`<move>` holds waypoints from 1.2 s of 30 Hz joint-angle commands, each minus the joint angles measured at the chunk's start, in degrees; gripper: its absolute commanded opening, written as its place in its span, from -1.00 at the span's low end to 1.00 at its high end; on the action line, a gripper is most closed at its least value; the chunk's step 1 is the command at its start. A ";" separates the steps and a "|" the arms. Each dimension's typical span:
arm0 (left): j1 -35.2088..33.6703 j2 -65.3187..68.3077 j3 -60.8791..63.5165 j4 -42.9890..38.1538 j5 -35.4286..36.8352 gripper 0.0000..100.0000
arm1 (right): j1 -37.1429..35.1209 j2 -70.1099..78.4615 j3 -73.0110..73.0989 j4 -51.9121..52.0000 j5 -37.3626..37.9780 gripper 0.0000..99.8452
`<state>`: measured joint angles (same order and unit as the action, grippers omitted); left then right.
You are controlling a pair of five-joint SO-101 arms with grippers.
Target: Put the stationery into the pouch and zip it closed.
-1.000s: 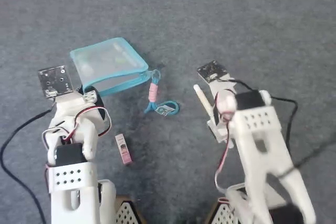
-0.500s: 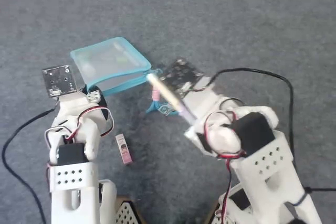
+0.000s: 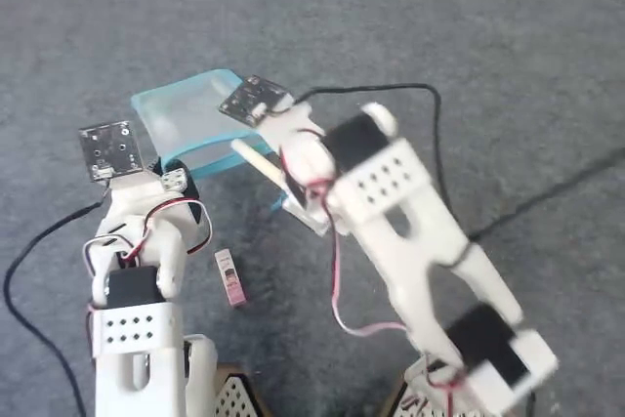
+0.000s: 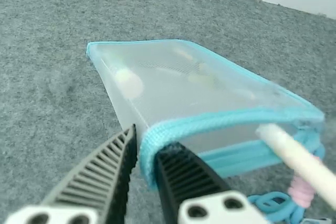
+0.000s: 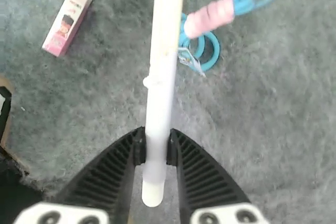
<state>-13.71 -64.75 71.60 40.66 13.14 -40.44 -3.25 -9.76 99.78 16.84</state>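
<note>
Right gripper (image 5: 155, 139) has swung across from the right side to the pouch (image 3: 181, 119), closed on a white pen (image 3: 256, 157) whose tip lies just beside the zipper edge (image 4: 210, 124). Left gripper (image 4: 144, 153) is clamped on that edge. Pale items (image 4: 128, 80) show inside the pouch, indistinct. A pink box (image 3: 230, 276) lies on the tabletop (image 3: 508, 75) near the left arm.

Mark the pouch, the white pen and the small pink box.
pouch (image 4: 199, 93): left wrist view, on its clear side panel.
white pen (image 5: 165, 51): right wrist view, middle of the barrel.
small pink box (image 3: 230, 276): high view, centre of its top face.
</note>
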 commanded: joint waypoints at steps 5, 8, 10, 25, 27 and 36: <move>0.62 -0.18 -1.63 -0.44 -1.14 -0.98 | -0.40 11.30 -15.65 -0.13 -2.81 -0.99; 0.62 -0.18 -1.63 -0.44 -1.14 -0.98 | -0.57 16.57 -23.30 -0.31 -5.89 -0.98; 0.62 -0.18 -1.63 -0.44 -1.14 -0.98 | -0.92 20.88 -29.10 -0.31 -7.56 -0.98; 0.44 -0.18 -1.45 -0.26 -1.23 -0.98 | 0.57 34.07 -62.15 3.56 -17.41 -0.49; 0.35 -0.18 -1.45 -0.26 -1.23 -0.98 | 1.01 30.90 -56.18 3.56 -17.67 -0.49; 0.35 0.09 -1.45 -0.26 -1.23 -0.98 | -1.89 2.86 -16.26 0.75 -14.86 -0.59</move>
<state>-13.71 -64.75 71.60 40.66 13.14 -40.35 16.09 -43.16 100.66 0.04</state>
